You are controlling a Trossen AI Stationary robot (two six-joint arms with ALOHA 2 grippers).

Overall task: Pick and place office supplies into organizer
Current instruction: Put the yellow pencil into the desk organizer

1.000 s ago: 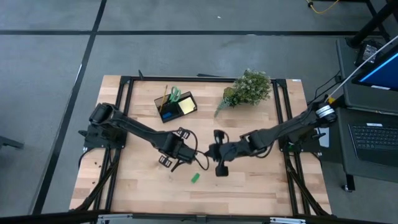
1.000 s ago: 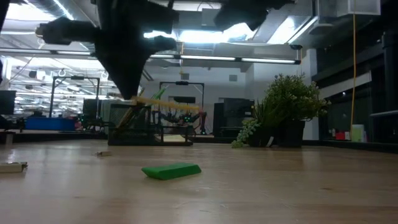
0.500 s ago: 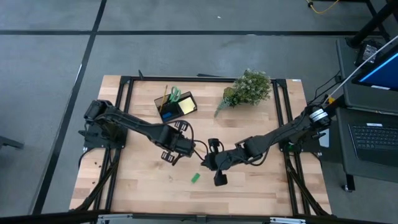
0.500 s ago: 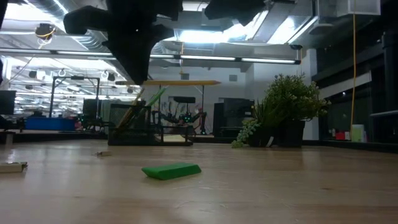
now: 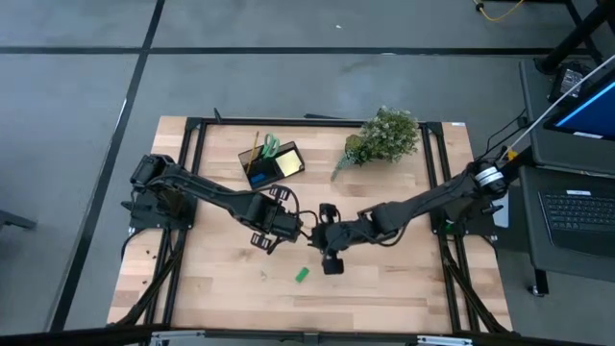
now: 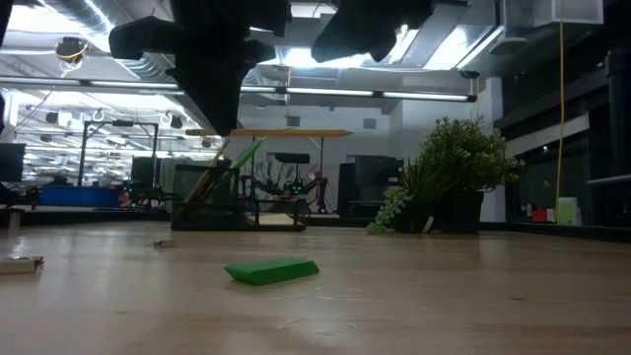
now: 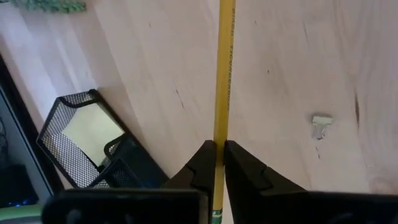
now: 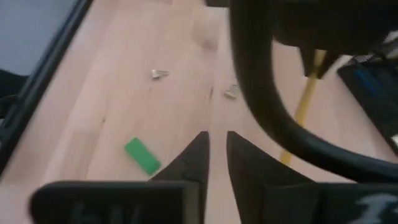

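Note:
A yellow pencil (image 7: 224, 68) sits in my shut left gripper (image 7: 219, 149), which hovers over the table's middle (image 5: 286, 231). In the low view the pencil (image 6: 291, 131) hangs level above the wood. My right gripper (image 5: 317, 237) is close by on the right, empty, with a narrow gap between its fingers (image 8: 217, 140). A small green block (image 5: 302, 275) lies flat on the table near both grippers (image 8: 143, 155). The black mesh organizer (image 5: 271, 161) stands toward the far edge with scissors, pencils and a yellow note pad in it. My left gripper pinches the yellow pencil between its two fingers, near one end (image 7: 218, 138). The pencil lies crosswise to the fingers and sticks out sideways from between their tips. It is lifted clear of the table and lies level (image 6: 291, 131).
A potted leafy plant (image 5: 382, 136) stands at the far right. A small binder clip (image 7: 321, 126) and another small clip (image 8: 160, 74) lie on the wood. The left arm's cable (image 8: 267, 106) crosses in front of the right wrist camera. Open wood lies along the near edge.
The pencil has tipped from slanting to level in the low view, staying lifted. The right gripper has shifted first toward the near edge, then back a little toward the left gripper.

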